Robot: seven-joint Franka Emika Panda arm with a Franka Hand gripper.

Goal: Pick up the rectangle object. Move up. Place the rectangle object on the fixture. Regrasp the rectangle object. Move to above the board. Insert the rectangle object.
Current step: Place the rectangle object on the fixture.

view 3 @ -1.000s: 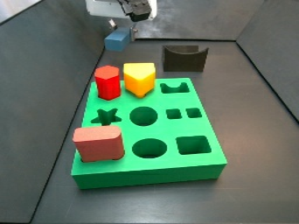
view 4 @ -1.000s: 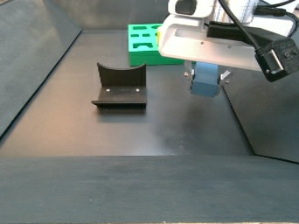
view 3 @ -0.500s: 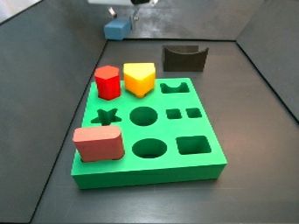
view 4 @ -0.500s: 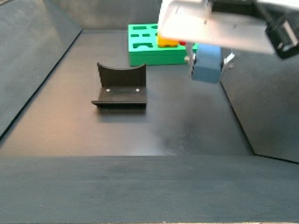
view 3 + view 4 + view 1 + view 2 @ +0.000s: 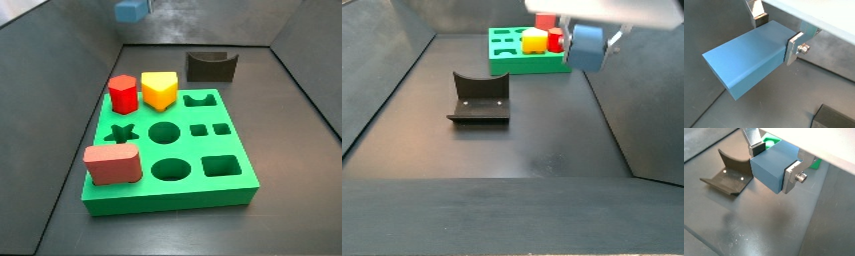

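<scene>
end effector (image 5: 776, 31) clamped on rectangle object (image 5: 747, 57), no pad gap | since a second ago it has risen: block (image 5: 130, 11) now at a side view's top, clear of counter (image 5: 516, 150) | judged move-up nearly done, fixture (image 5: 477, 98) placement next | fixture sits toward counter's far edge beyond board (image 5: 167, 140), open room above

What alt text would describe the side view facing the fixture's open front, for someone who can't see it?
The gripper holds the slate-blue rectangle object high above the dark floor, near the green board. The empty fixture sits lower down, to one side.
</scene>
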